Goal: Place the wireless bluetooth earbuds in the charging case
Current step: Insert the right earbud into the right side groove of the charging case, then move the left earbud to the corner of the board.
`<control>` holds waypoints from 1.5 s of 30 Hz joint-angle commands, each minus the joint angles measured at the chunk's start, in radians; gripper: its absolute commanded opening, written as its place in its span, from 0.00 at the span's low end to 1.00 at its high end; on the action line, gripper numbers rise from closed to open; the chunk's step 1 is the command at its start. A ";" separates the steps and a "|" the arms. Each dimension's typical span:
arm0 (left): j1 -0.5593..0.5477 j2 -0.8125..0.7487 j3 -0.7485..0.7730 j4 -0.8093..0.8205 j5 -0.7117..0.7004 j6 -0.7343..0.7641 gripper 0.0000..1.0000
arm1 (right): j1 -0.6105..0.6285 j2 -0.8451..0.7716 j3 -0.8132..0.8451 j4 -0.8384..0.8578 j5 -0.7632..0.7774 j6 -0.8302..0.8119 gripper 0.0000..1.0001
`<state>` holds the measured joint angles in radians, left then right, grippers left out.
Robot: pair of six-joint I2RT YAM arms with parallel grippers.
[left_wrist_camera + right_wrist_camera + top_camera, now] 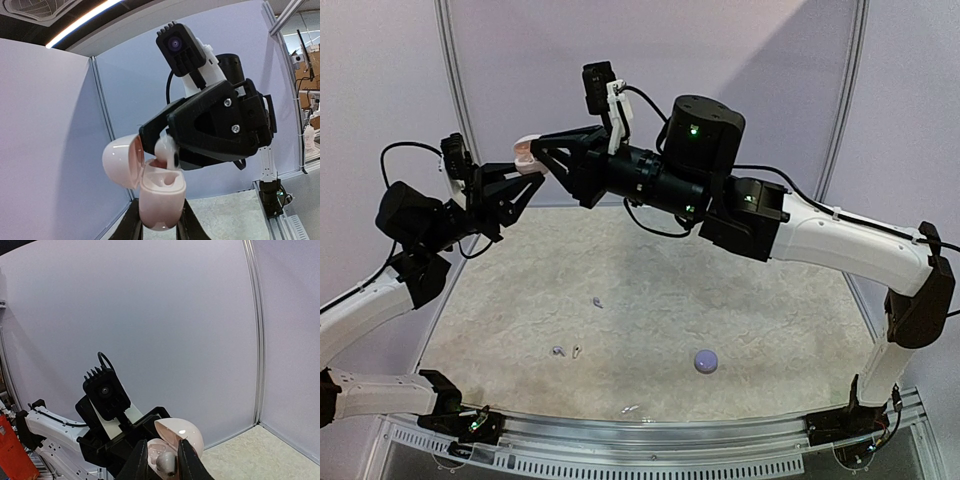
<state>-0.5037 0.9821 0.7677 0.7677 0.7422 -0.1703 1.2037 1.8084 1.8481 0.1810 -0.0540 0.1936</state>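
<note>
The charging case [160, 192] is pale pink with its lid [120, 160] hinged open. My left gripper [159, 224] is shut on its lower body and holds it high above the table. My right gripper [162, 463] is opening and letting go of one whitish earbud [166, 463] at the case's open top, over a socket; the earbud also shows in the left wrist view [167, 152]. In the top view the two grippers meet at the case [525, 152]. Whether the earbud touches the socket is unclear.
On the speckled table lie small pale bits [595, 301], [558, 350], [577, 350] and a round lavender object [705, 361]. A clear scrap [630, 409] lies near the front rail. Lavender walls stand behind and at the sides.
</note>
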 commanded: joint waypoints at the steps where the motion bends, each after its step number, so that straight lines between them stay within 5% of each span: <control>1: -0.004 -0.018 0.006 0.034 -0.006 -0.013 0.00 | -0.004 0.027 0.012 -0.102 0.081 0.009 0.26; 25: 0.031 -0.082 -0.031 -0.200 -0.241 -0.064 0.00 | -0.045 -0.105 0.088 -0.282 0.142 -0.002 0.75; 32: 0.140 -0.101 0.037 -0.481 -0.319 -0.009 0.00 | -0.116 -0.021 0.146 -0.570 0.078 0.111 0.79; 36: 0.200 -0.130 0.033 -0.525 -0.321 0.062 0.00 | -0.116 0.033 0.167 -0.660 -0.009 0.080 0.84; 45: 0.293 -0.242 -0.098 -0.551 -0.220 -0.031 0.00 | -0.116 0.105 0.187 -0.754 -0.113 0.104 0.80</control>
<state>-0.2436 0.7891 0.7414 0.2497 0.4915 -0.1577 1.0863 1.8820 2.0037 -0.4927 -0.0849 0.2760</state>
